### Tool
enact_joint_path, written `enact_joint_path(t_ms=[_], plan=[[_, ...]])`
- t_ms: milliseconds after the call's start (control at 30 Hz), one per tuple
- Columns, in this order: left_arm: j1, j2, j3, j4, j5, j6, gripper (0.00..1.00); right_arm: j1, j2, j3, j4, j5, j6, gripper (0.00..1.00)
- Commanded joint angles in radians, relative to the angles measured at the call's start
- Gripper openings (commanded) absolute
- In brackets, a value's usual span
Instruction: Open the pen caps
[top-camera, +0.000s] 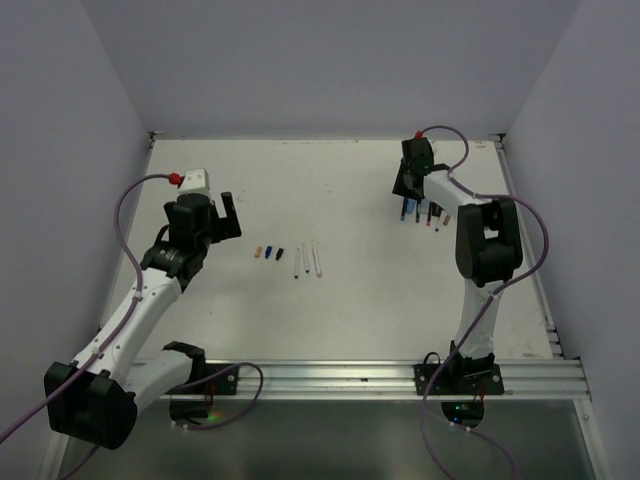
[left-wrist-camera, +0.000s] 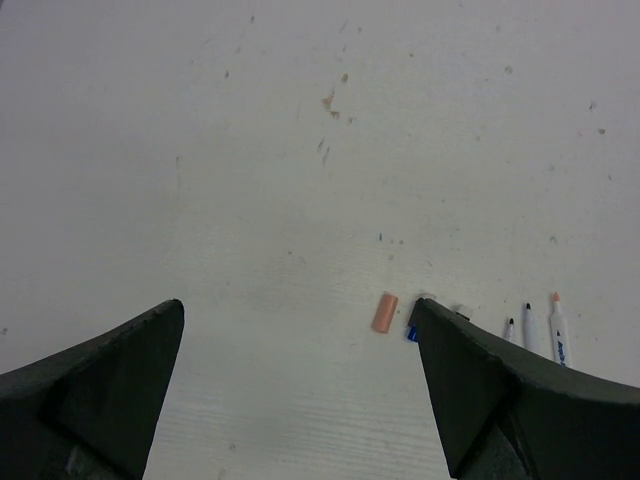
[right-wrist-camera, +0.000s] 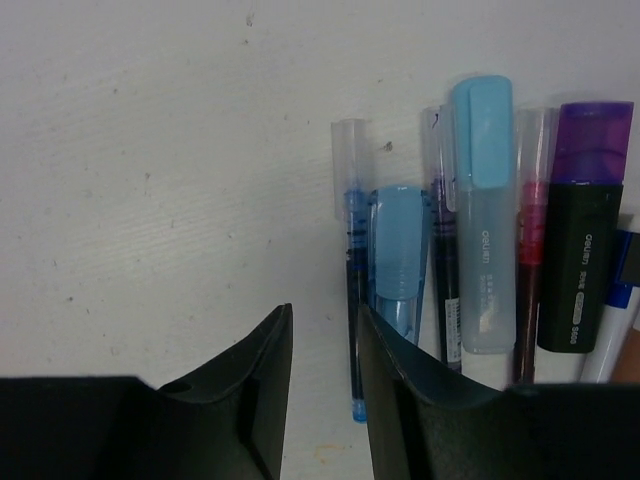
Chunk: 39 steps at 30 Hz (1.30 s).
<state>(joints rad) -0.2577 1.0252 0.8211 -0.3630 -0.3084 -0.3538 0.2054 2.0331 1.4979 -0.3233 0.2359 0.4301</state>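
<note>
My left gripper (top-camera: 226, 214) is open and empty above the table, left of three loose pen caps: orange (top-camera: 262, 252), blue (top-camera: 271, 250) and black (top-camera: 281, 250). In the left wrist view the orange cap (left-wrist-camera: 384, 312) lies between the jaws (left-wrist-camera: 297, 312); the blue cap (left-wrist-camera: 411, 332) peeks from behind the right finger. Three uncapped pens (top-camera: 307, 259) lie right of the caps, also seen in the left wrist view (left-wrist-camera: 529, 328). My right gripper (top-camera: 408, 192) hovers narrowly open and empty (right-wrist-camera: 323, 312) over a row of capped pens (top-camera: 430, 215), its right finger beside a thin blue pen (right-wrist-camera: 350, 260).
The row holds a light-blue pen (right-wrist-camera: 400, 250), a dark purple pen (right-wrist-camera: 441, 220), a light-blue highlighter (right-wrist-camera: 484, 270) with a light-blue cap (right-wrist-camera: 483, 120), a red pen (right-wrist-camera: 530, 230) and a black highlighter (right-wrist-camera: 572, 270) with a purple cap (right-wrist-camera: 594, 130). Walls enclose the table (top-camera: 330, 180).
</note>
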Motion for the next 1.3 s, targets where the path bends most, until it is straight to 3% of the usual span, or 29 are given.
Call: enact_joint_path(t_ms=[0, 467, 1000, 1200, 1267], plan=[[0.003, -0.027, -0.017, 0.127, -0.046, 0.033, 1.00, -0.011, 0.039, 0.076, -0.033, -0.032, -0.022, 0.35], [0.003, -0.010, -0.030, 0.150, -0.021, 0.035, 1.00, -0.012, 0.104, 0.076, -0.062, 0.011, -0.017, 0.33], [0.003, 0.016, -0.023, 0.147, 0.028, 0.029, 1.00, -0.015, 0.165, 0.068, -0.118, -0.050, 0.006, 0.32], [0.003, 0.018, -0.017, 0.147, 0.051, 0.024, 1.00, -0.012, 0.183, 0.077, -0.143, -0.056, -0.001, 0.21], [0.003, 0.021, -0.010, 0.145, 0.063, 0.019, 1.00, -0.003, 0.177, 0.075, -0.139, -0.082, -0.004, 0.10]])
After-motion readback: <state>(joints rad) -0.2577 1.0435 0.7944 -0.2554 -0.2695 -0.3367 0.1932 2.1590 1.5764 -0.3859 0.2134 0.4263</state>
